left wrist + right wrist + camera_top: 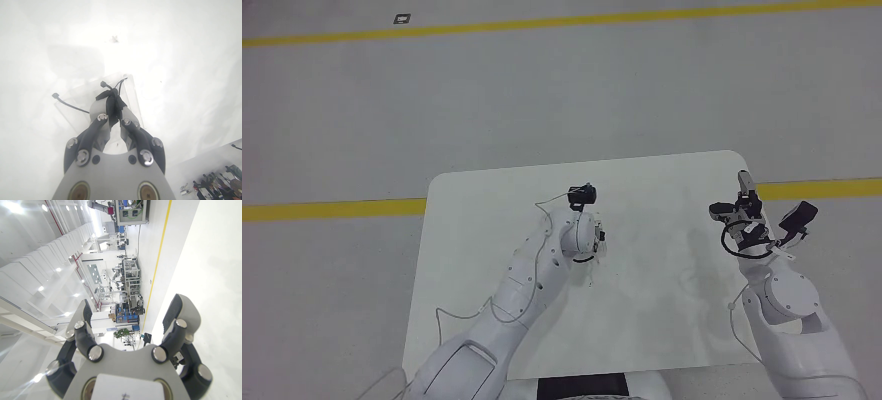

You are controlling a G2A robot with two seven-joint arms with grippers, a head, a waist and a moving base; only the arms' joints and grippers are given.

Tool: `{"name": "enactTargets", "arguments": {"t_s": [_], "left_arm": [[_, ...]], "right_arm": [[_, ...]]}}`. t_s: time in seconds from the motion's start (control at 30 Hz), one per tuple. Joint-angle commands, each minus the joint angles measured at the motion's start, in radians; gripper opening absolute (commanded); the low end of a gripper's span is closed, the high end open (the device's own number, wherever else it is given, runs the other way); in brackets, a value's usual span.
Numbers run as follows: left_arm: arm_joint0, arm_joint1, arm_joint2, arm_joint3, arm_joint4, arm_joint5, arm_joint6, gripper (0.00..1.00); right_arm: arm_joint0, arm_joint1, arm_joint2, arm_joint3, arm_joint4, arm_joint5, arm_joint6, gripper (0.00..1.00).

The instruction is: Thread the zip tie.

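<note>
On the white table (662,300), the right gripper (734,200) hangs over the right edge, its claw spread wide with nothing between the pads. About level with it, towards the middle of the table, the left gripper (113,98) has its claw pinched together on the black zip tie (103,83), whose head pokes out just past the fingertips. A second tie (75,107) trails off to the left from behind one finger. Beneath them I can make out a clear plastic piece (130,91). Well beyond the table's far edge a yellow line (542,22) crosses the floor.
</note>
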Motion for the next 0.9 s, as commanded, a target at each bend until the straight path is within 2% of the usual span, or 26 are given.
{"name": "enactTargets", "arguments": {"t_s": [0.0,0.27,0.4,0.57,0.7,0.77,0.87], "left_arm": [[0.010,0.001,0.000,-0.019,0.008,0.000,-0.005,0.00],[0.064,0.015,-0.006,-0.115,0.050,0.000,-0.049,0.00],[0.098,0.029,-0.020,-0.183,0.063,-0.003,-0.072,0.00],[0.151,0.051,-0.058,-0.292,0.073,-0.023,-0.098,0.00],[0.196,0.067,-0.094,-0.376,0.057,-0.060,-0.117,0.00],[0.216,0.076,-0.122,-0.413,0.012,-0.107,-0.136,0.00],[0.233,0.089,-0.156,-0.439,-0.032,-0.168,-0.149,0.00]], "right_arm": [[0.000,0.000,0.000,0.000,0.000,0.000,0.000,1.00],[0.000,0.000,0.000,0.000,0.000,0.000,0.000,1.00],[0.000,0.000,0.000,0.000,0.000,0.000,0.000,1.00],[0.000,0.000,0.000,0.000,0.000,0.000,0.000,1.00],[0.000,0.000,0.000,0.000,0.000,0.000,0.000,1.00],[0.000,0.000,0.000,0.000,0.000,0.000,0.000,1.00],[0.000,0.000,0.000,0.000,0.000,0.000,0.000,1.00]]}}
